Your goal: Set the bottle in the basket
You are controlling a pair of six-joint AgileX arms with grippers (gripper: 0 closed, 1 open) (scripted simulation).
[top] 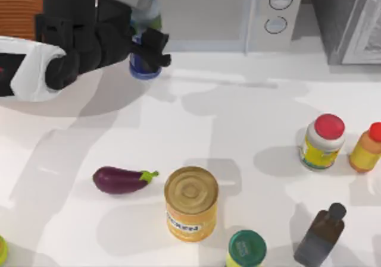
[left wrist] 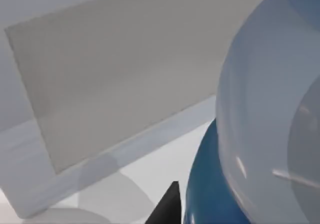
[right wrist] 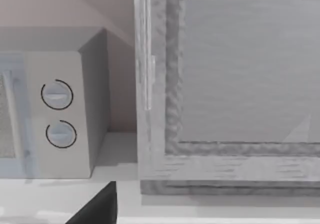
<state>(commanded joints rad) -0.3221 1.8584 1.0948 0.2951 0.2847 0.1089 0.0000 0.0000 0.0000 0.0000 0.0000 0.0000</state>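
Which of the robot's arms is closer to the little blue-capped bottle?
The left. Its gripper is clamped around the bottle, lifted near the basket at the table's far left. The right arm is out of the top view, well away.

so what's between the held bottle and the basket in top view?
Only the left arm itself. The left pincer holds the bottle near the back edge; the basket sits at the back left corner, partly behind the arm, as the top view shows.
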